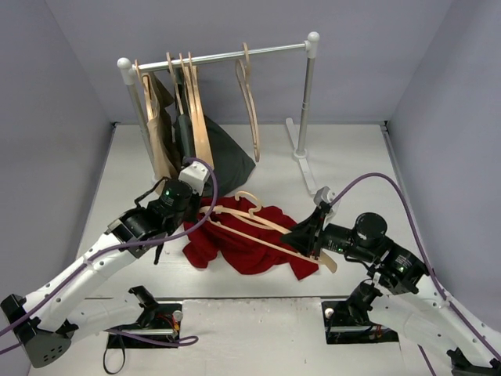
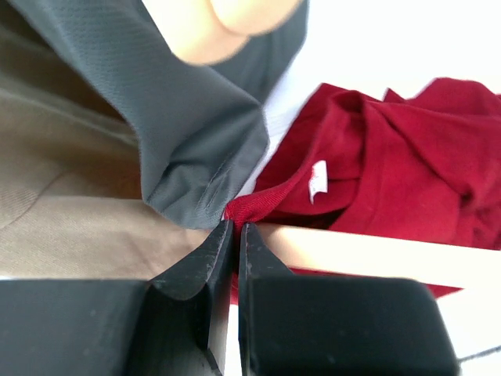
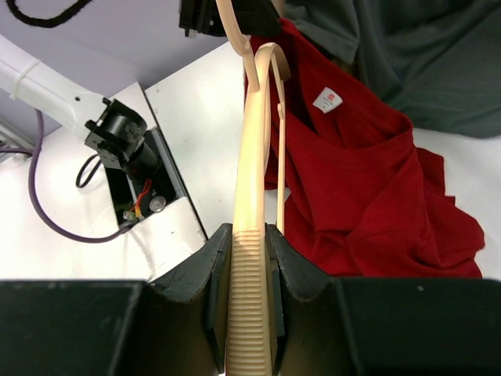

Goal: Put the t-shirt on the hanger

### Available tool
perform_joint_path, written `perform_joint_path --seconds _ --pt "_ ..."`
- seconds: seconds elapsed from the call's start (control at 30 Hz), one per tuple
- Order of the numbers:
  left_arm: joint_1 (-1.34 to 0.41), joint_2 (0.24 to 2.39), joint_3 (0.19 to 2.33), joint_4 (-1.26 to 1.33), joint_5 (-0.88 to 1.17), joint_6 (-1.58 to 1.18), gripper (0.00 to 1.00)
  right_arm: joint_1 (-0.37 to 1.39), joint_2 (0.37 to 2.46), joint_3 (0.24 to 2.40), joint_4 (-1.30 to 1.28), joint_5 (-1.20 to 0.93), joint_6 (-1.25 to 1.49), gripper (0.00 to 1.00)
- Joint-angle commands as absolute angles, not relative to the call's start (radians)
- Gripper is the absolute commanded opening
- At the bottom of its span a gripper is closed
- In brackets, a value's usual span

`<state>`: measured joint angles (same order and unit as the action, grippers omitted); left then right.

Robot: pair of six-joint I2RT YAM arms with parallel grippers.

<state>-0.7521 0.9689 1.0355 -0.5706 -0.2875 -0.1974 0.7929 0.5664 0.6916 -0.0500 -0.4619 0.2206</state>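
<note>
Right gripper (image 3: pixel 249 233) clamps the hanger (image 3: pixel 253 149) end at lower centre. Left gripper (image 2: pixel 235 229) is pressed closed, apparently nipping the neckline of the shirt (image 1: pixel 235 249), which lies crumpled mid-frame under the hanger.

The left fingers (image 2: pixel 200 270) pinch the t-shirt (image 2: pixel 407 157) collar beside the hanger (image 2: pixel 352 254), under a dark grey garment (image 2: pixel 180 117).

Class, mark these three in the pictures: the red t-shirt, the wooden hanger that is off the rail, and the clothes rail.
t-shirt (image 1: pixel 243 254), top view, middle of the crumpled body.
hanger (image 3: pixel 252 196), right wrist view, its shoulder arm.
clothes rail (image 1: pixel 219 56), top view, the horizontal bar.
</note>
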Motion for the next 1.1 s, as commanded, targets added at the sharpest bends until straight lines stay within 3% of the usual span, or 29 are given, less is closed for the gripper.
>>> perform_joint_path --seconds 0.0,0.6,1.07 --pt "-0.747 0.952 1.125 -0.504 -0.161 -0.073 0.00 0.797 0.624 0.815 0.107 -0.551 0.182 0.00" --pt "-0.748 1.113 1.817 -0.728 0.037 0.116 0.00 0.793 0.857 1.281 0.139 -0.539 0.014 0.00" --pt "-0.750 0.987 1.547 -0.665 0.172 -0.019 0.00 0.793 0.799 0.841 0.604 -0.572 0.202 0.00"
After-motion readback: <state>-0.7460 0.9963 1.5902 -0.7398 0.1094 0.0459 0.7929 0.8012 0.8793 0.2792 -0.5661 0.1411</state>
